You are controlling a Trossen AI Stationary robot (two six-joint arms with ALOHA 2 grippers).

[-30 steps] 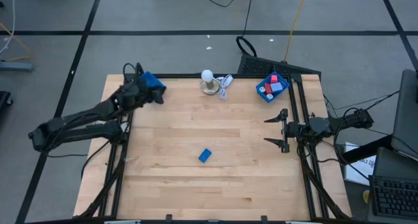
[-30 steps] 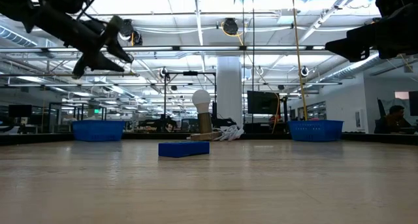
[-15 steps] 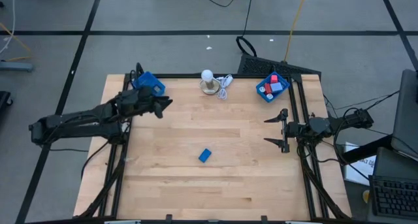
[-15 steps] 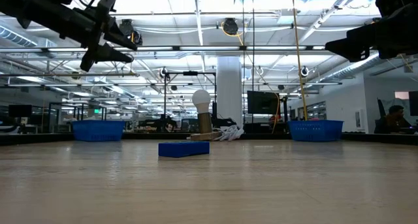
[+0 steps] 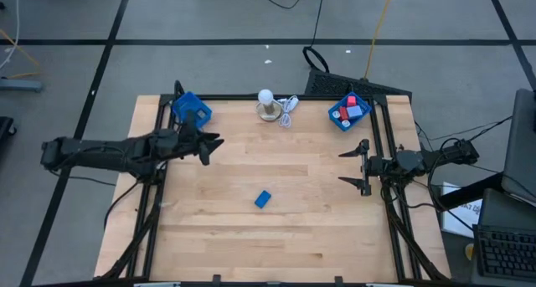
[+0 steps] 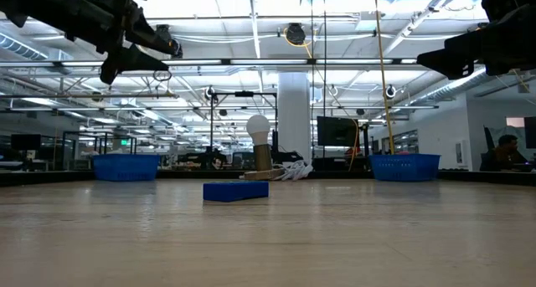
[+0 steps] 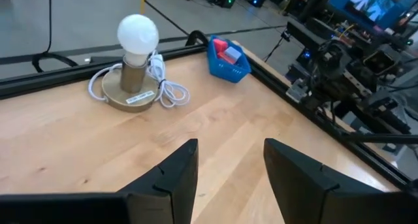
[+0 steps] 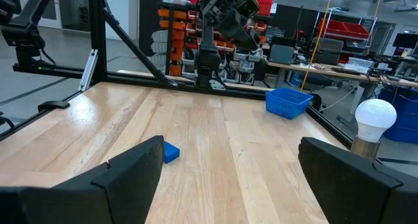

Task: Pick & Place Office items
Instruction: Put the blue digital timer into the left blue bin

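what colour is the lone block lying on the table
Blue: the block shows best in the high view, alone on the wood.

Table centre (image 5: 276,166) lay bare around the lone blue block (image 5: 263,199), bulb lamp (image 5: 267,105) with cord and two blue trays (image 5: 190,108) (image 5: 337,114) crowded the far edge, left gripper (image 5: 209,145) hung open, well above the wood.

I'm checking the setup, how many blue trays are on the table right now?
2: one blue tray at the table's back-left corner, near the left gripper; the other tray at the back-right corner, holding small pieces.
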